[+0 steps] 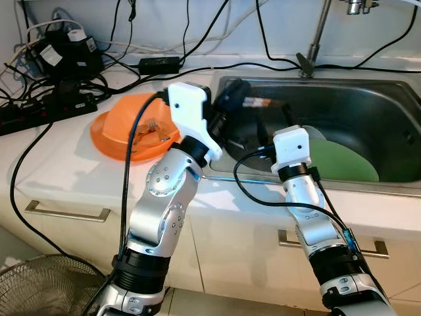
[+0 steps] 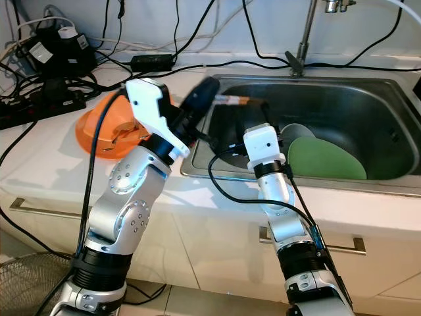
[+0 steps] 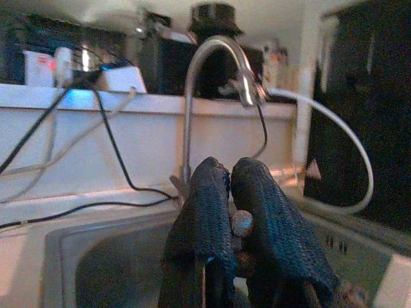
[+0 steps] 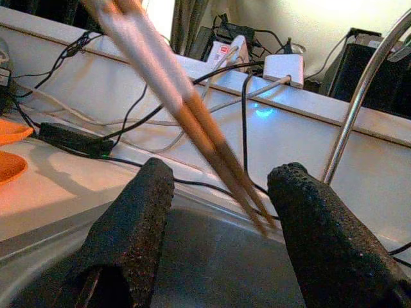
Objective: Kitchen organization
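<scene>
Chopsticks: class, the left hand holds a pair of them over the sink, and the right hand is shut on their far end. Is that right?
Not quite. The left hand does hold the chopsticks over the sink, but the right wrist view shows the right hand open, its fingers apart on either side of them.

A white counter (image 1: 79, 178) holds a steel sink (image 1: 395, 92) on the right. On its left lie an orange plate (image 1: 112, 135) and, farther back, black cables (image 1: 59, 99).

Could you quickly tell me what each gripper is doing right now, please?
Left gripper: closed on a pair of chopsticks, held over the sink.
Right gripper: open, holding nothing, above the sink.
</scene>
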Controlling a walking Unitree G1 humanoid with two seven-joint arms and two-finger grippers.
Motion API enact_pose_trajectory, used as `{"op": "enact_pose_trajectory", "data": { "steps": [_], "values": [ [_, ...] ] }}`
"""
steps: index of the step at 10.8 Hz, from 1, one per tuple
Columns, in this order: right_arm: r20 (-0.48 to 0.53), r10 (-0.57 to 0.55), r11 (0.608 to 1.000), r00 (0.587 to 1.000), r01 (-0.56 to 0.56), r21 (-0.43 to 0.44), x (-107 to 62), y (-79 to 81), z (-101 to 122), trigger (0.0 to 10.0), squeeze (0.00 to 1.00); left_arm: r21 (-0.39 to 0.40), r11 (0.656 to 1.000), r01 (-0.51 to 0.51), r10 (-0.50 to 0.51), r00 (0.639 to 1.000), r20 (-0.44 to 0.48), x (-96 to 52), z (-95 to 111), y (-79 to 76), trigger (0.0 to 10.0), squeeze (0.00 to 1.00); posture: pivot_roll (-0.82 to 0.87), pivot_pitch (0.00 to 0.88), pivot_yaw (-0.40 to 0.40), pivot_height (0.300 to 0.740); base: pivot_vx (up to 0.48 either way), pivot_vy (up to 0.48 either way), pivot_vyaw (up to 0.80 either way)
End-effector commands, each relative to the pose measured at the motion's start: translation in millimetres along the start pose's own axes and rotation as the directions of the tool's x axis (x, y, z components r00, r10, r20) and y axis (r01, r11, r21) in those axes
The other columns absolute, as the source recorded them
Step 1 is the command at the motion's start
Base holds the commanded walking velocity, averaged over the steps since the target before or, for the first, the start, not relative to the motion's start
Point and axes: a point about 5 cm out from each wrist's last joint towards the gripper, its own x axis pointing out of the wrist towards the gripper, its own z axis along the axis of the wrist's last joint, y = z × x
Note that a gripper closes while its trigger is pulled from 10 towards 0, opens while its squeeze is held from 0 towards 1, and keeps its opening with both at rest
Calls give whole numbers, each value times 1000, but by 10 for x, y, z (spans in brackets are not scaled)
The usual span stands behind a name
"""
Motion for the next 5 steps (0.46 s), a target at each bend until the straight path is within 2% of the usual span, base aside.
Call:
{"op": "enact_pose_trajectory", "data": {
  "steps": [1, 5],
  "values": [
    [26, 7, 1000, 1000, -8, 1, 42, 33, 51, 10000, 0, 15, 1000, 15, -15, 1000, -22, -25, -26, -9, 10000, 0, 60, 0, 97, 740, 0, 0, 0],
    [27, -1, 1000, 1000, 1, 4, 57, 35, 59, 10000, 0, 35, 999, 27, -25, 997, -72, -66, -93, 1, 10000, 0, 63, 0, 98, 740, 0, 0, 0]
  ]
}}
